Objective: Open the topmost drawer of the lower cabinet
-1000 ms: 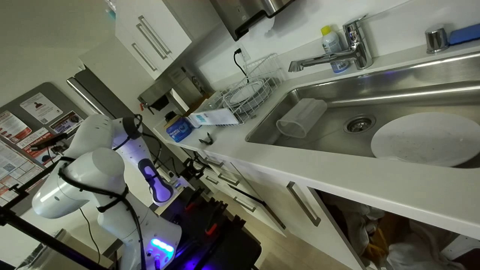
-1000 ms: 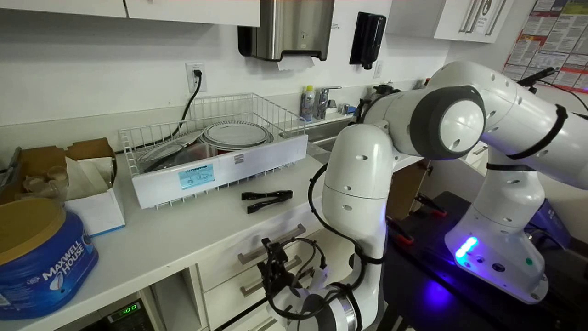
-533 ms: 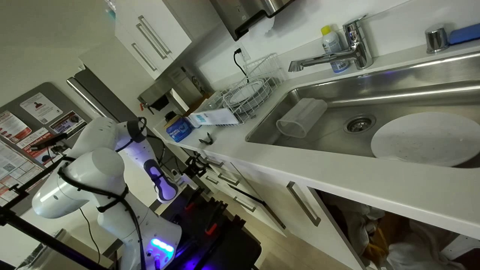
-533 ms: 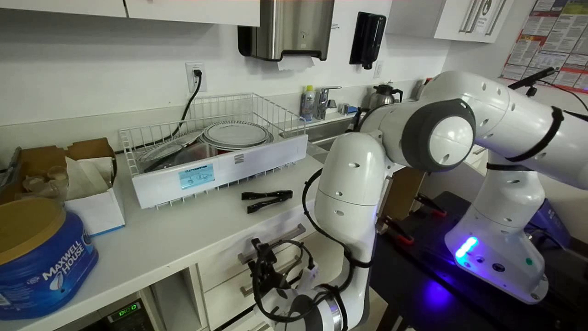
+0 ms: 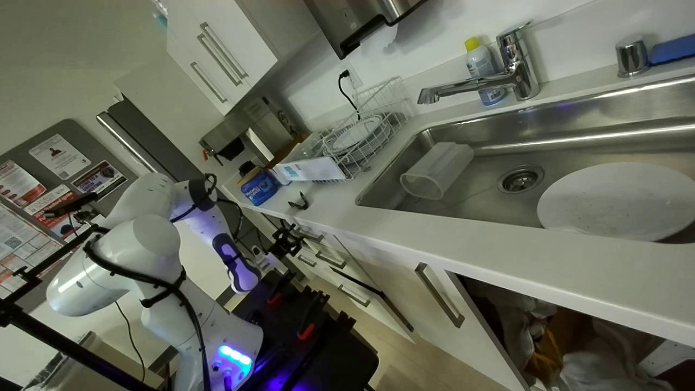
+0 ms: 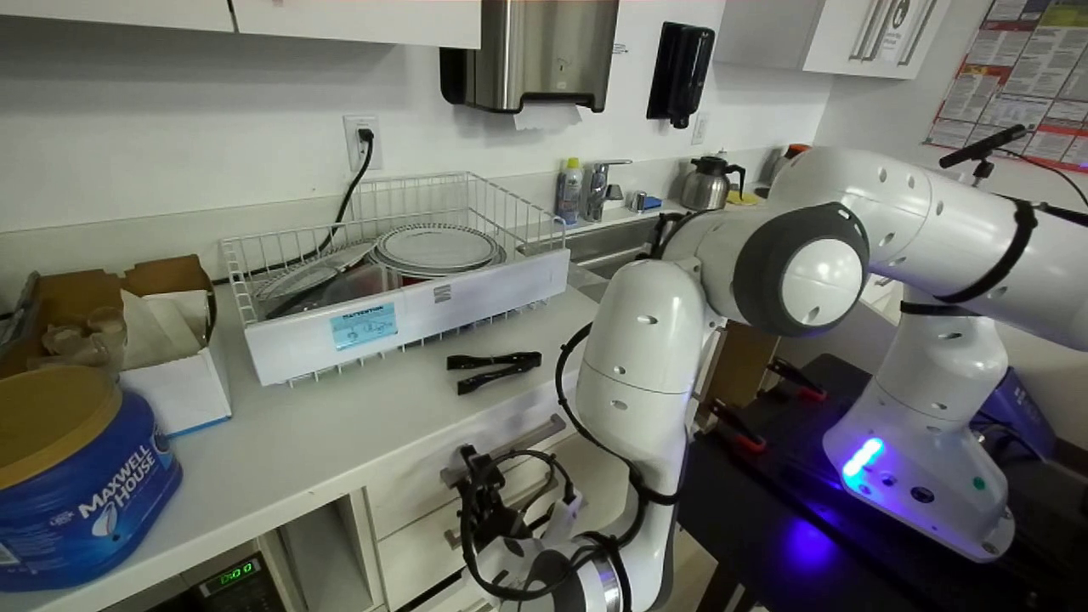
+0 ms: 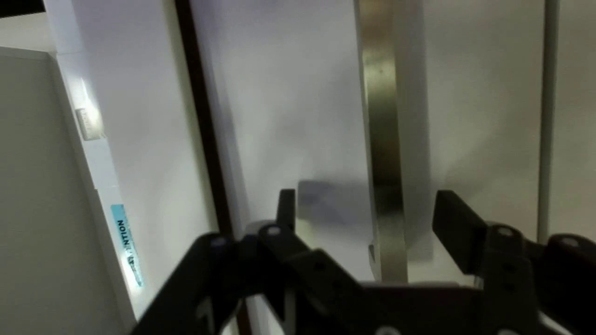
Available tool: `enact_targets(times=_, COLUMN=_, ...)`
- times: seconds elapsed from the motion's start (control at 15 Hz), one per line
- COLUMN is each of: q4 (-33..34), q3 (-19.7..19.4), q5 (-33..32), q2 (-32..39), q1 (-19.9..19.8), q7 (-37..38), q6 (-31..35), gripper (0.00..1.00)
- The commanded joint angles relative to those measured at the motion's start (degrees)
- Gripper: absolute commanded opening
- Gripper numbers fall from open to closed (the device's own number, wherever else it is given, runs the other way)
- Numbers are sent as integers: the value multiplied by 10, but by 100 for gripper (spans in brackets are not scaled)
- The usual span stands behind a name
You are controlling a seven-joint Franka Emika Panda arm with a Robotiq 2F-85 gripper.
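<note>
Wrist view, L to R: first the dish rack point(image 7: 100, 163) w/ its blue tag point(image 7: 125, 242), then the front edge of the counter point(image 7: 146, 125), then a dark gap point(image 7: 201, 107) just past that edge, then the top drawer point(image 7: 298, 107). It looks closed. Next comes its metal handle point(image 7: 384, 116), a long bar. The gripper point(image 7: 368, 209) has 1 finger on each side of the bar, spread wide, w/ space btwn each finger & the metal, so it has hold of nothing. Can't tell if the tips reach past the bar or stop in front. Far R is the next drawer point(image 7: 575, 121) down.

Both exterior views put the gripper right by that handle, lower than the counter's front edge. So prob. the reach is mostly done. Left to do: squeeze the bar, then pull the drawer out. It isn't out at all yet, AFAICT.
</note>
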Motion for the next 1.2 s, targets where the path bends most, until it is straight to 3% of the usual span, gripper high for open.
enact_targets(times=0.0, q4=20, q3=-2, q5=-1, q2=13, q1=3, q7=-15, q6=-6, gripper=46)
enact_targets(times=0.4, q4=22, q3=-2, q5=1, q2=16, q1=5, q7=-10, q6=-11, gripper=1)
enact_targets(times=0.73, q4=21, q3=4, q5=7, q2=19, q1=13, q7=-13, q6=-25, gripper=4)
enact_targets(times=1.13, q4=17, q3=33, q5=59, q2=36, q1=47, q7=20, q6=-90, gripper=4)
